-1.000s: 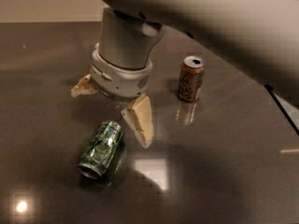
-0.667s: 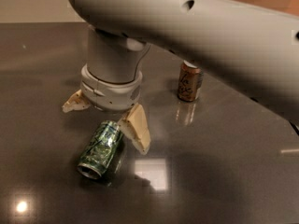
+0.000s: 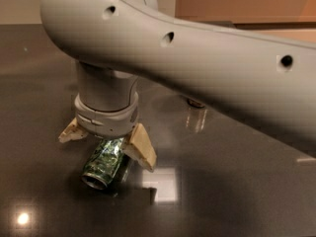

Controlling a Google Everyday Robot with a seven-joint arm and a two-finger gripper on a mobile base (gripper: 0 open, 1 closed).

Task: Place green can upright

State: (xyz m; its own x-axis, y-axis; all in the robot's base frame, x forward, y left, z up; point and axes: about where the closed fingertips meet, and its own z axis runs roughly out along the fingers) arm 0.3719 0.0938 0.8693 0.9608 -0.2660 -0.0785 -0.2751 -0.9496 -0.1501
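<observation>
Gripper (image 3: pixel 106 149) spread over toppled green can (image 3: pixel 101 164)

The grey arm (image 3: pixel 197 68) filled the view above the dark table (image 3: pixel 237 191). Its fingers (image 3: pixel 140 149) stood wide apart, one either side of the green can, which lay on its side beneath, long axis crossing the finger line

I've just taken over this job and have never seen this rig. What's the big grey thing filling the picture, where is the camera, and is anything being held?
The big pale grey shape is the robot's one arm, reaching in from the right. There is a single camera, looking down past the arm; its mounting is not on record. At the arm's end is the gripper, low over a dark glossy table. Its two tan jaws stand open, one on each side of a shiny green patterned drink can, which lies on its side. Nothing is held yet. A small dark object shows behind the arm, mostly hidden.
</observation>
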